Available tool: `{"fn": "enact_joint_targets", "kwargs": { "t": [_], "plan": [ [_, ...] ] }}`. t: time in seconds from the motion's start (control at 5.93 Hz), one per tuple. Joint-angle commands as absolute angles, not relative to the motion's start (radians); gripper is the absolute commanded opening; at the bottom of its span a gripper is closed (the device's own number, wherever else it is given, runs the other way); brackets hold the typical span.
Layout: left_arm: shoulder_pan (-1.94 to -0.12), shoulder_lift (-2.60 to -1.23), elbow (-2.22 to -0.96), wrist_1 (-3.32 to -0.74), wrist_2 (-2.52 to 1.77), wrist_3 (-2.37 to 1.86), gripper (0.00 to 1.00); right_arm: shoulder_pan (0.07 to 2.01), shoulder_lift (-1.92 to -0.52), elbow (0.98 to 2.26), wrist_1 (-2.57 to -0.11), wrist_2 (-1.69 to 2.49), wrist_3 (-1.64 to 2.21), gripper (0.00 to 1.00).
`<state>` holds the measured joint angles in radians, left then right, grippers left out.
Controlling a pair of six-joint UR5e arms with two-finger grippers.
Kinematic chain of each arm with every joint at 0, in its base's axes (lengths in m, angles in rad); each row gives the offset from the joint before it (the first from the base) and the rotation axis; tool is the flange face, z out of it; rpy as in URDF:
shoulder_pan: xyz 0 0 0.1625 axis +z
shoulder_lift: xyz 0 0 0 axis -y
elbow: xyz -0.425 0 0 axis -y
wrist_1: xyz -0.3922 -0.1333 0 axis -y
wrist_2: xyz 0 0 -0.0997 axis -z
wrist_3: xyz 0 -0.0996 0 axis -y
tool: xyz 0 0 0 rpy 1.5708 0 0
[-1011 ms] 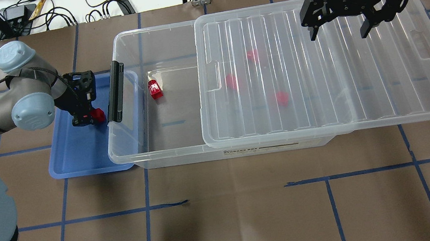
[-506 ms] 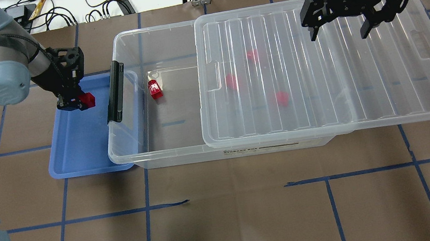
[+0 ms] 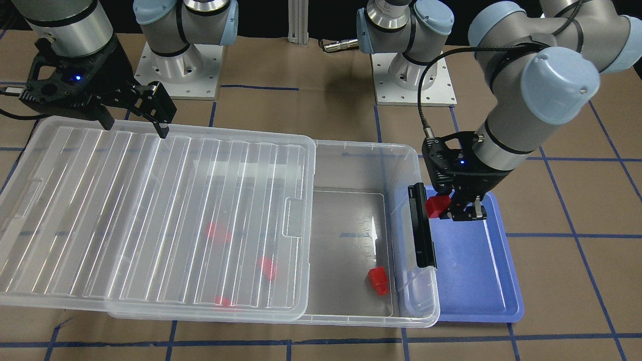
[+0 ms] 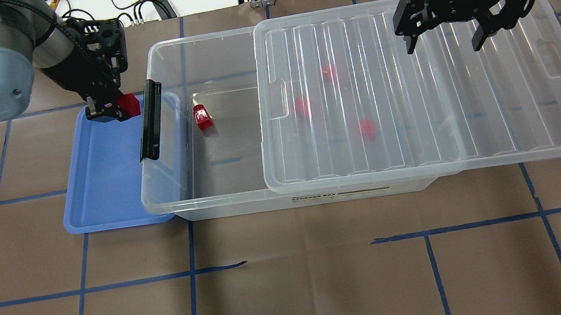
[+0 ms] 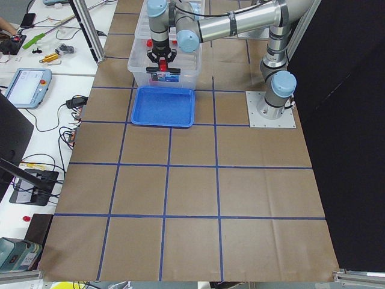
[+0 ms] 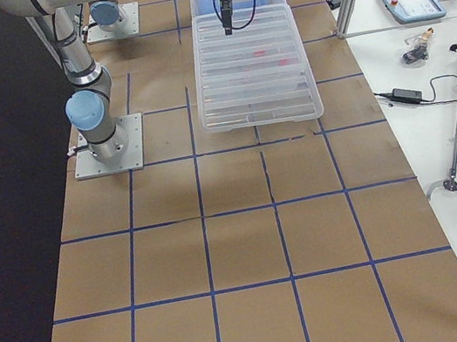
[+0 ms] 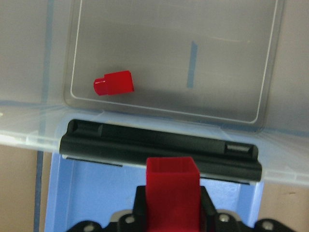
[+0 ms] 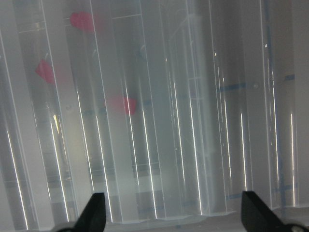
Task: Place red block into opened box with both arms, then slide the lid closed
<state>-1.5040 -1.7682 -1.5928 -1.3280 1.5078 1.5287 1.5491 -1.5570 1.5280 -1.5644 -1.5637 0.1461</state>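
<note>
A brown-papered table (image 4: 298,287) holds a clear box (image 4: 243,206), its ribbed lid (image 4: 418,121) shifted right, left end open. Upper right, the right gripper (image 4: 443,46) hangs spread over the lid. Upper left, the left gripper (image 4: 112,108) clamps the red block (image 4: 129,105) over a blue tray (image 4: 105,198); it is likely light, stiff and slick, best pinched on flat sides. The black latch bar (image 4: 146,121) stands between.
</note>
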Motion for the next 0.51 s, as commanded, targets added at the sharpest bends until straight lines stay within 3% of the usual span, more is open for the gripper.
{"fn": "enact_joint_targets", "kwargs": {
  "t": [0.0, 0.34],
  "plan": [
    [-1.574, -1.787, -1.621, -1.287, 1.423, 1.467, 0.03, 1.540, -1.559, 1.528, -1.554, -1.562, 0.147, 1.00],
    [-1.589, -1.882, -1.661, -1.227, 1.321, 1.462, 0.03, 1.539, -1.560, 1.528, -1.552, -1.562, 0.149, 1.00]
  ]
}}
